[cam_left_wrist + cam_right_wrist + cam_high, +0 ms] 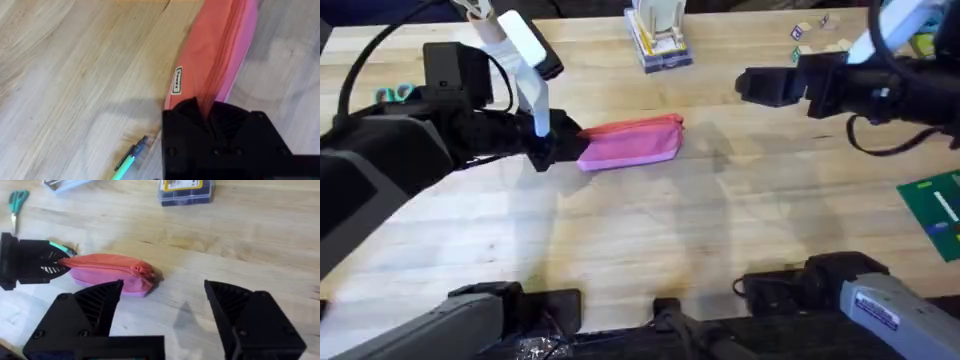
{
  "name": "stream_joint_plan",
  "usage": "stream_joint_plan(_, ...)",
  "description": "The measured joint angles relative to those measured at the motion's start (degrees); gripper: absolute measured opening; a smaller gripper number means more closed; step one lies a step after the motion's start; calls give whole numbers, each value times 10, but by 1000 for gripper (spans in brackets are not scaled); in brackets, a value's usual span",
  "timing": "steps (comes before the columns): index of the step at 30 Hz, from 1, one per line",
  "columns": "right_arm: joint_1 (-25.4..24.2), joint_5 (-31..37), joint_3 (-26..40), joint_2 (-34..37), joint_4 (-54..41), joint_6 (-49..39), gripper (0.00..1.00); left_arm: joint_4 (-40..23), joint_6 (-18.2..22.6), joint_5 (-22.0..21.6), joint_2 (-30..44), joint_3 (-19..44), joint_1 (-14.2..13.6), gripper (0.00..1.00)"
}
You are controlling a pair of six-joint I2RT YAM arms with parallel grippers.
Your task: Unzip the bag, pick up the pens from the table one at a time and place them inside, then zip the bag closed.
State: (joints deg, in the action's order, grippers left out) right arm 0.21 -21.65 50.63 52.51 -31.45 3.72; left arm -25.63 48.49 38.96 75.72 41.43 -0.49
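The pink bag point(632, 143) lies mid-table on the wooden table point(650, 230), its zipper along the top edge. My left gripper point(560, 148) is shut on the bag's left end; in the left wrist view the bag point(220, 50) runs in between the black fingers point(235, 135). A mint-green pen point(129, 162) with a dark tip lies on the wood just beside that end. My right gripper point(748, 85) hovers open to the right of the bag and apart from it. In the right wrist view its fingers point(85, 315) stand wide apart, with the bag point(110, 270) and the left gripper point(30, 262) beyond.
Teal-handled scissors point(395, 95) lie at the far left. A clear box point(660, 45) stands at the back centre. Small blocks point(815, 30) sit at the back right, and a green board point(935, 205) lies at the right edge.
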Motion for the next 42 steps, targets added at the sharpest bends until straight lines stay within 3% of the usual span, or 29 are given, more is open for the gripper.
stream_joint_plan(9, 0, -52, 0, 95, 59, -7, 998, -1, 0, 0, 0, 0, 0, 42)
stream_joint_plan(13, 2, -82, 0, 168, 65, -7, 998, -4, 0, 0, 0, 0, 0, 42)
stream_joint_plan(32, 96, -115, 0, 292, 131, -17, 997, -8, 0, 0, 0, 0, 0, 42)
stream_joint_plan(42, 101, -115, 0, 331, 138, -19, 950, -14, 0, 1, 0, 0, 0, 42)
